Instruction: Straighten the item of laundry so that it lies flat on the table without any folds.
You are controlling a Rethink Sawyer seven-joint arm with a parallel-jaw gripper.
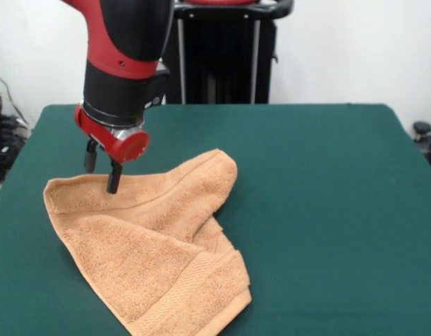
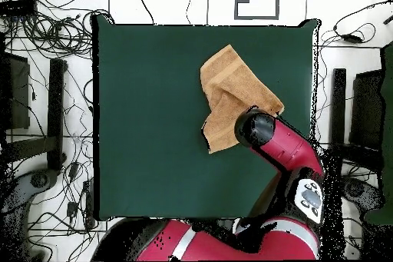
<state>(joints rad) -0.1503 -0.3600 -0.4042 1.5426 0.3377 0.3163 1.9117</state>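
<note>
While the towel (image 1: 148, 245) lies rumpled and folded over on the green table (image 1: 327, 182), the tool (image 1: 103, 168) stands over its far edge; fingers slightly parted, gripping nothing visible.

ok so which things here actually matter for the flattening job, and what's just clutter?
Part of the job:
- towel, orange-tan, still folded over on itself
- table, green cloth top
- gripper, fingers apart, at the towel's far edge

Just lying about:
- cables on the floor beside the table
- black frame behind the table
</note>
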